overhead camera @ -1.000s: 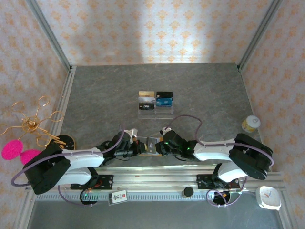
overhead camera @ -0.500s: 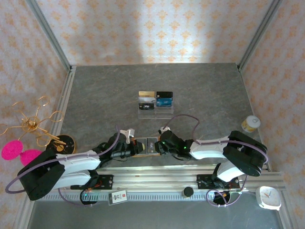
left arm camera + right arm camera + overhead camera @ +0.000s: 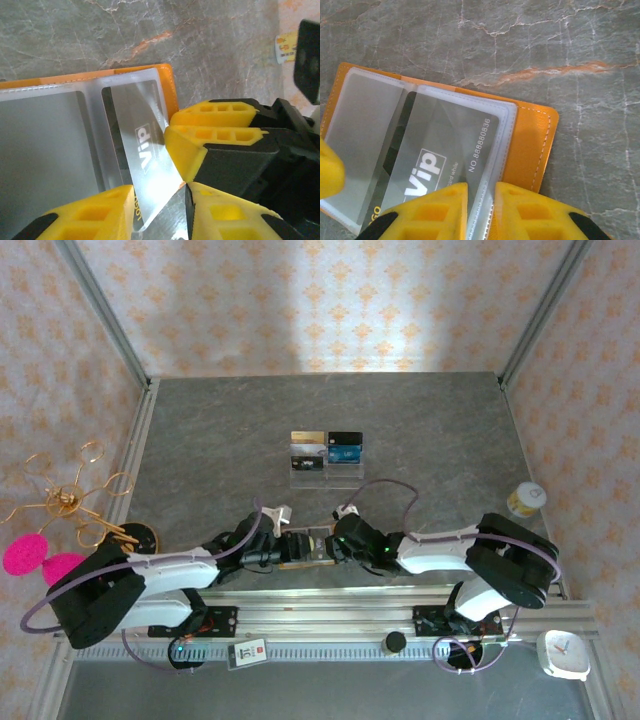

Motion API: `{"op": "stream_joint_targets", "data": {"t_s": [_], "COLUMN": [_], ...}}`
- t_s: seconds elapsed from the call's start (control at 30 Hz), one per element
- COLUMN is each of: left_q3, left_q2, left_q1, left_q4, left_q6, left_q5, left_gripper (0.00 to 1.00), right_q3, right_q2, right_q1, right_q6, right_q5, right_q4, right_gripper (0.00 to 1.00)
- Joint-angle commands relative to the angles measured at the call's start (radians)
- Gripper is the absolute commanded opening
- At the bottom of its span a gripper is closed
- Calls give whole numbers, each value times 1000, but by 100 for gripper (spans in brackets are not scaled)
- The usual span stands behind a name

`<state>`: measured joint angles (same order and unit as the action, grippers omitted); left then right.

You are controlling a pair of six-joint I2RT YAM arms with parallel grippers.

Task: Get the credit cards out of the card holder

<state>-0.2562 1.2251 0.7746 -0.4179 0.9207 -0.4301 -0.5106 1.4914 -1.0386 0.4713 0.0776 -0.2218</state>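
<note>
Orange leather wallet [image 3: 305,548] lies open at six o'clock on the table [image 3: 420,430], the right pincer [image 3: 481,197] clamped on its three o'clock side. Around the protruding silver card [image 3: 142,145] the left pincer [image 3: 159,195] stands parted; best close squarely, then pull straight toward nine o'clock, right holding firm.

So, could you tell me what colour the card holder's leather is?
Orange card holder; right wrist view.
</note>
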Motion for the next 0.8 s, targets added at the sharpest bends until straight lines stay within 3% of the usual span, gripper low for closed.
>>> {"op": "stream_joint_targets", "data": {"t_s": [0.0,0.23,0.4,0.77], "left_q3": [-31,-28,-39,-97], "left_q2": [25,-25,5,21], "left_q1": [5,5,7,47], "left_q4": [70,130,71,172], "left_q6": [-34,-35,-28,-63], "left_q5": [38,108,63,122], "left_gripper": [33,36,28,27], "right_q3": [4,15,17,23], "right_q2": [39,36,34,29], "right_q1": [-14,-17,-19,-20], "right_q6": [-2,-3,-2,2], "right_q5": [2,20,21,11], "right_q4": [61,42,36,35], "right_gripper": [20,19,18,17]}}
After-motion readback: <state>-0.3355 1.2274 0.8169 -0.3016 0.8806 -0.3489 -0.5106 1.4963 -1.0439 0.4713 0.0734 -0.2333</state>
